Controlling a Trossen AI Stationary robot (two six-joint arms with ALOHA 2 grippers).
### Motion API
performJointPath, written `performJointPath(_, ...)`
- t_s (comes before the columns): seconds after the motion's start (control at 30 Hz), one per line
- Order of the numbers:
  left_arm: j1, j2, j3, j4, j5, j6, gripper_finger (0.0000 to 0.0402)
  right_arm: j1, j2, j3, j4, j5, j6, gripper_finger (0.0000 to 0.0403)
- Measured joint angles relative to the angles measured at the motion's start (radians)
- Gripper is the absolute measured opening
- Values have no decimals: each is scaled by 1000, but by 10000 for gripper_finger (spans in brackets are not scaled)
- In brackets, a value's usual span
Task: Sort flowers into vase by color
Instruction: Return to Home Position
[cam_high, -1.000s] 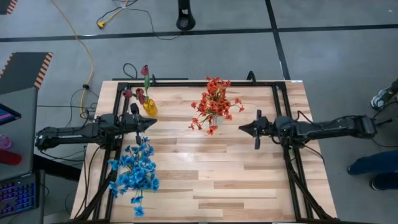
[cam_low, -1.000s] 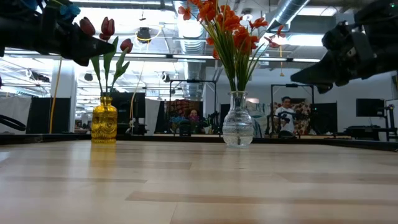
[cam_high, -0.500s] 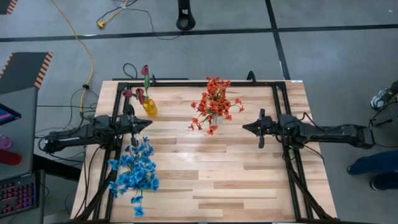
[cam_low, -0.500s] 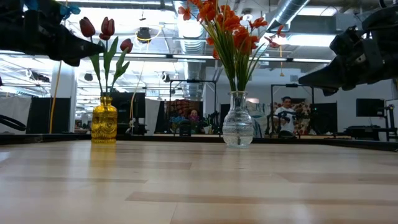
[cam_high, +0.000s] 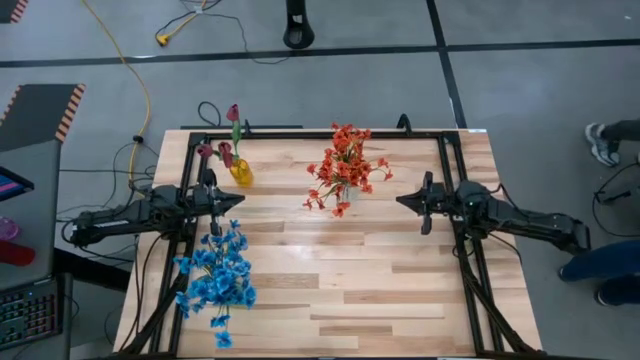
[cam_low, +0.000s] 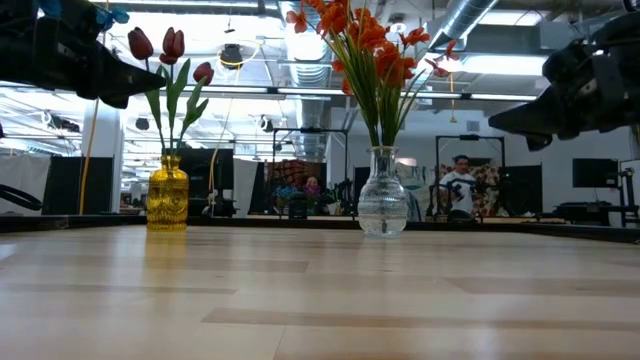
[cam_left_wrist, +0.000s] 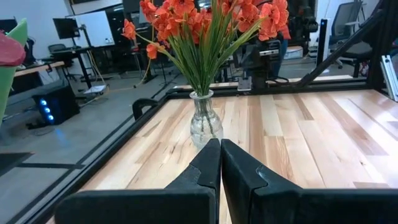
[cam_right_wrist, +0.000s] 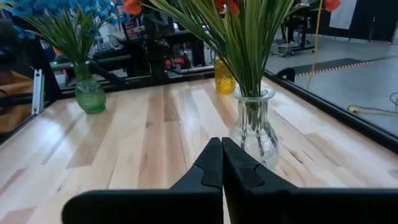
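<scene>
Left gripper (cam_high: 236, 199) pinched together, empty, over the table's (cam_high: 380, 290) left side. Right gripper (cam_high: 402, 202) likewise closed and empty, at right. Between them, orange flowers (cam_high: 343, 168) in the clear vase (cam_low: 381, 205). Maroon tulips (cam_low: 168, 46) in the yellow vase (cam_high: 240, 175), far left. Blue flowers (cam_high: 217, 275) in the green vase (cam_right_wrist: 90, 94), near left.

Maroon tulips (cam_low: 172, 45) stood upright in the yellow vase (cam_low: 167, 195), orange sprigs (cam_high: 343, 165) filled the clear vase (cam_low: 381, 205), blue sprigs (cam_high: 215, 275) sat in the green vase (cam_right_wrist: 91, 95).

The wooden table (cam_high: 380, 280) carries a yellow vase (cam_low: 167, 195), a clear vase (cam_low: 381, 205) and a green vase (cam_right_wrist: 91, 96).
</scene>
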Motion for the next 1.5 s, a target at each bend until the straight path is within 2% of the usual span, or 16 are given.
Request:
performJointPath(0.3, 0, 0, 0, 29, 0, 9, 0, 0, -30, 24, 14, 0, -29, 39)
performJointPath(0.47, 0, 0, 0, 44, -1, 25, 0, 0, -123, 61, -113, 0, -28, 30)
performJointPath(0.67, 0, 0, 0, 38, -1, 25, 0, 0, -123, 76, -147, 2, -28, 32)
performJointPath(0.8, 0, 0, 0, 39, -1, 25, 0, 0, -123, 57, -114, 3, -21, 34)
performJointPath(0.93, 0, 0, 0, 38, 0, 25, 0, 0, -123, -5, 14, 11, -28, 30)
performJointPath(1.17, 0, 0, -3, 41, 0, 35, 0, 1, -118, -5, 11, 14, -27, 35)
performJointPath(1.33, 0, 1, -122, 221, 13, 34, 0, 1, -117, -5, 9, 14, -28, 39)
performJointPath(1.5, 0, 6, -130, 212, 29, 32, 0, 1, -117, -5, 8, 14, -27, 39)
